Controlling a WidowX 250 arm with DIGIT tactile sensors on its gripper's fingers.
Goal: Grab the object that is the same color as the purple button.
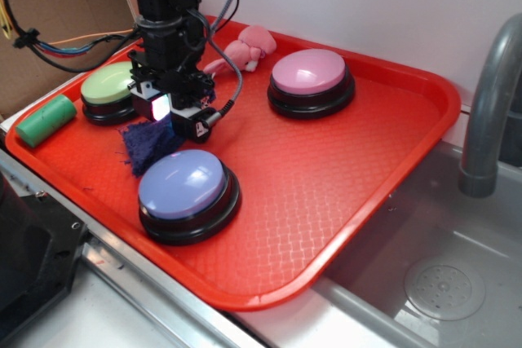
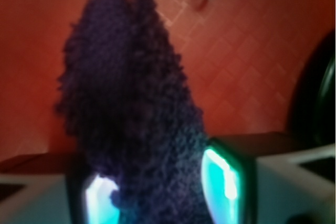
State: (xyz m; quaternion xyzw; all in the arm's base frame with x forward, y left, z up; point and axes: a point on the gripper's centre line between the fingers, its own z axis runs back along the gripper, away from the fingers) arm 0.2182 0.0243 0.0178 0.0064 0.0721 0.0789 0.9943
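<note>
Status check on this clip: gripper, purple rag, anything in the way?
Gripper down on the tray, fingers closing on the purple rag. Rag beside the purple button. Nothing in the way.

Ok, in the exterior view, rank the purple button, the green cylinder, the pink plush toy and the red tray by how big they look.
1. red tray
2. purple button, nearest the camera, which flatters it
3. and 4. green cylinder and pink plush toy look alike; the toy is farther back and partly behind the arm, so unranked.
</note>
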